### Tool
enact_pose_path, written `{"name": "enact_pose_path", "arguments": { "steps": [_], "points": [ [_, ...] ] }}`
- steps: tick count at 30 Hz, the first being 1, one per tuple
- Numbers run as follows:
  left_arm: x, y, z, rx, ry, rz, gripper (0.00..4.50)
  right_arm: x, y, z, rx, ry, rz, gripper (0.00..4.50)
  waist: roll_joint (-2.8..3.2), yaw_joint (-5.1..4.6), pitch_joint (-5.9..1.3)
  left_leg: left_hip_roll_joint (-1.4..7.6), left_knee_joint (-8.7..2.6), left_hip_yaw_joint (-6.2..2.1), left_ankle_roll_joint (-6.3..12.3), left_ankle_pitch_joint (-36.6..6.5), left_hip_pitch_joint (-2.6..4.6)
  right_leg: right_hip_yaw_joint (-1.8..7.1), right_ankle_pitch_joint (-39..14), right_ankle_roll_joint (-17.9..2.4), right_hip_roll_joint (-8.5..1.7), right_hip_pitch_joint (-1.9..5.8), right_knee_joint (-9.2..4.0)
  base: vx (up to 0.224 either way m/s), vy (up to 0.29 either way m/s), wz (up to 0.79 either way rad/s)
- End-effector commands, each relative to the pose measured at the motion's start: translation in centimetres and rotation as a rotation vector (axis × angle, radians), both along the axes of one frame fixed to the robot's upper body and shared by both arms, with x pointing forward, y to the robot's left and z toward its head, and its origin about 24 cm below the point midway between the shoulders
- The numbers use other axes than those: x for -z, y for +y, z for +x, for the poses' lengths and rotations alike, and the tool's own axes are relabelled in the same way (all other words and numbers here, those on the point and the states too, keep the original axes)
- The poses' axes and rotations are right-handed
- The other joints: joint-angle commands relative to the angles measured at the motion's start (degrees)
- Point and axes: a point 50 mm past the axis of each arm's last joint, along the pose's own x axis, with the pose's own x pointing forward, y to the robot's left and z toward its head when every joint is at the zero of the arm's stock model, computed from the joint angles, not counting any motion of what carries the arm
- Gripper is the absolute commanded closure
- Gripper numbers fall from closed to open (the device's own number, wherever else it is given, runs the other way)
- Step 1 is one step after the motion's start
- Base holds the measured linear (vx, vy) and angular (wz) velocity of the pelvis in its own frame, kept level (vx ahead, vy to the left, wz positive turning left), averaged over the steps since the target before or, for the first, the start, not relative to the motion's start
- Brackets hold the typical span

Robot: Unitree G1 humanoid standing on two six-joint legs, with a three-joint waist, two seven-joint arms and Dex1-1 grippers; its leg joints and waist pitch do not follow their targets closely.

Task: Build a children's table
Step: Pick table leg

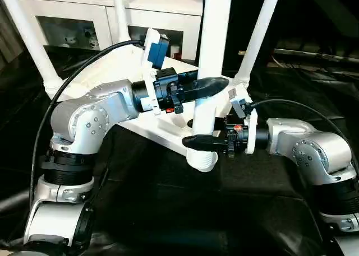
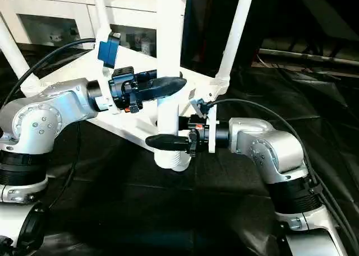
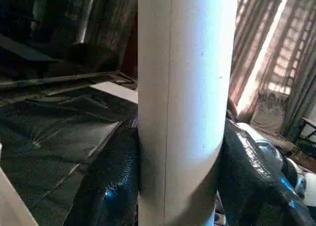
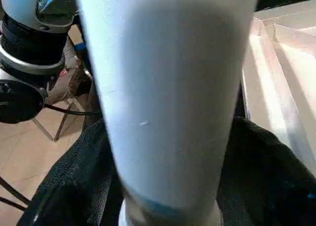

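The white tabletop [image 1: 112,71] lies upside down on black cloth, its ribbed underside [image 4: 281,53] facing up. Three white legs [image 1: 28,37] [image 1: 120,12] [image 1: 258,32] stand in its far and side corners. The nearest leg [image 1: 216,32] stands upright in the near corner socket [image 1: 203,162]. My left gripper [image 1: 212,88] is shut on this leg from the left, higher up. My right gripper [image 1: 201,144] is shut on the same leg from the right, just above the socket. In the wrist views the leg [image 3: 185,102] [image 4: 168,87] stands between black fingers [image 3: 106,186] [image 4: 266,171].
A white glass-door cabinet [image 1: 73,15] stands close behind the tabletop. Black cloth [image 1: 168,211] covers the floor around and in front of it. Dark furniture [image 1: 314,54] sits at the back right. Both silver forearms reach in from the sides.
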Motion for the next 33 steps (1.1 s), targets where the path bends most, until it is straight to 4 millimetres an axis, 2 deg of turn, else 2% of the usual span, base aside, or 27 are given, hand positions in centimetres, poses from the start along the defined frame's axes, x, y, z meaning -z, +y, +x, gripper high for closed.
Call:
{"name": "enact_pose_path", "arguments": {
  "steps": [1, 3, 8, 10, 11, 21, 22, 24, 27, 28, 29, 30, 33],
  "points": [
    [-0.9, -0.6, -0.5, 0.042, -0.037, -0.002, 2.66, -0.3, 0.0, -0.2, -0.012, -0.010, 0.003, 1.38, -0.28, -0.01, -4.53, 2.67, -4.03, -0.76, -1.41, -8.79, 1.03, 2.49, -12.23, -10.60, -3.38, 2.97, -3.52, 0.000, 0.000, 0.00],
    [-0.8, -0.5, -0.4, 0.033, -0.035, -0.001, 2.66, -0.4, 0.0, -0.1, -0.013, -0.010, 0.005, 1.44, -0.33, -0.02, -4.57, 2.62, -3.98, -0.72, -1.21, -8.35, 1.02, 2.48, -11.50, -10.76, -3.32, 3.00, -3.45, 0.000, 0.000, 0.00],
    [-0.9, -0.3, -0.3, 0.031, -0.034, -0.003, 2.66, -0.4, 0.0, -0.1, -0.015, -0.008, 0.006, 1.98, -0.42, -0.02, -4.56, 2.61, -3.95, -0.71, -1.10, -8.55, 1.05, 2.46, -11.93, -10.78, -3.32, 3.00, -3.46, 0.000, 0.000, 0.00],
    [-0.9, -0.3, -0.3, 0.031, -0.034, -0.004, 2.66, -0.4, 0.0, -0.1, -0.016, -0.008, 0.007, 2.11, -0.26, -0.01, -4.55, 2.63, -3.97, -0.73, -1.21, -8.62, 1.03, 2.50, -12.13, -10.75, -3.38, 3.00, -3.49, 0.000, 0.000, 0.00],
    [-0.9, -0.3, -0.3, 0.030, -0.033, -0.007, 2.66, -0.4, 0.0, -0.1, -0.018, -0.006, 0.008, 2.26, -0.48, -0.02, -4.55, 2.62, -3.97, -0.70, -1.18, -8.56, 1.03, 2.50, -12.13, -10.67, -3.36, 3.02, -3.53, 0.000, 0.000, 0.00],
    [-0.5, -0.2, -0.2, 0.012, -0.018, -0.003, 2.66, -0.3, 0.1, 0.0, -0.017, -0.008, 0.014, 2.54, -0.35, 0.01, -4.62, 2.61, -3.92, -0.73, -1.12, -8.12, 1.01, 2.48, -11.48, -10.79, -3.36, 3.04, -3.41, 0.000, 0.000, 0.00],
    [-0.5, -0.2, -0.2, 0.008, -0.003, -0.005, 2.31, -0.3, 0.1, 0.0, -0.016, -0.009, 0.015, 2.54, -0.13, 0.04, -4.63, 2.61, -3.89, -0.73, -1.22, -8.10, 1.02, 2.48, -11.09, -10.96, -3.33, 3.00, -3.31, 0.000, 0.000, 0.00],
    [-0.6, -0.2, -0.1, 0.004, 0.025, -0.028, 1.96, -0.2, 0.1, -0.1, -0.013, -0.010, 0.019, 2.55, -0.10, -0.02, -4.60, 2.56, -3.87, -0.71, -1.33, -8.56, 1.00, 2.46, -11.12, -11.31, -3.32, 3.01, -3.38, 0.000, 0.000, 0.00],
    [-0.8, 0.0, 0.4, -0.049, 0.014, -0.082, 1.83, -0.2, 0.2, -0.1, 0.000, -0.013, 0.032, 2.55, -0.09, 0.04, -4.59, 2.61, -3.89, -0.76, -1.37, -9.00, 1.00, 2.45, -11.27, -11.47, -3.41, 3.07, -3.60, 0.000, 0.000, 0.00],
    [-1.0, 0.1, 0.5, -0.064, 0.004, -0.122, 1.57, -0.3, 0.2, 0.0, 0.009, -0.018, 0.040, 2.56, -0.05, 0.01, -4.61, 2.60, -3.89, -0.80, -1.43, -9.00, 0.91, 2.43, -11.22, -11.43, -3.41, 3.15, -3.53, 0.000, 0.000, 0.00],
    [-1.1, 0.2, 0.6, -0.073, -0.002, -0.149, 1.57, -0.3, 0.2, 0.0, 0.015, -0.022, 0.045, 2.56, -0.12, -0.02, -4.60, 2.58, -3.93, -0.81, -1.41, -9.04, 0.88, 2.41, -11.37, -11.30, -3.37, 3.17, -3.60, 0.000, 0.000, 0.00],
    [-1.3, 0.4, 1.0, -0.122, -0.009, -0.222, 1.49, -0.4, 0.3, 0.2, 0.036, -0.029, 0.066, 2.56, 0.03, 0.00, -4.61, 2.58, -3.92, -0.83, -1.43, -9.36, 0.90, 2.44, -11.29, -11.18, -3.39, 3.17, -3.68, 0.000, 0.000, 0.00],
    [-1.1, 1.3, 1.8, -0.218, 0.017, -0.378, 1.38, -0.8, 0.1, 0.6, 0.096, -0.040, 0.126, 2.57, -0.07, 0.11, -4.67, 2.55, -3.85, -0.80, -1.30, -9.39, 0.87, 2.42, -11.15, -11.26, -3.51, 3.15, -3.79, 0.000, 0.000, 0.00]
  ]
}}
